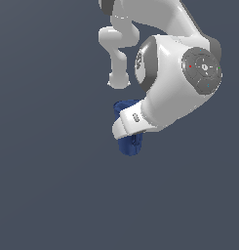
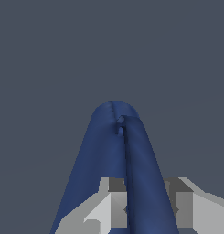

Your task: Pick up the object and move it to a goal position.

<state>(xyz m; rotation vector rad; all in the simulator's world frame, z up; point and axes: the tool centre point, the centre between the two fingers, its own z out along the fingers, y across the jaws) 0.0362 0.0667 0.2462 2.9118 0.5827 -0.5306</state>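
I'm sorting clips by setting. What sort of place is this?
A simulated scene, apparently, not a real room: the ground is flat, featureless grey, and the white arm and blue mug look smooth and rendered. The gripper is closed on the mug. No furniture or walls show.

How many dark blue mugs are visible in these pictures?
1. The dark blue mug sits under the arm's white hand in the exterior view, mostly covered by it. In the wrist view the same mug lies between the pincer fingers. Nothing else blue shows.
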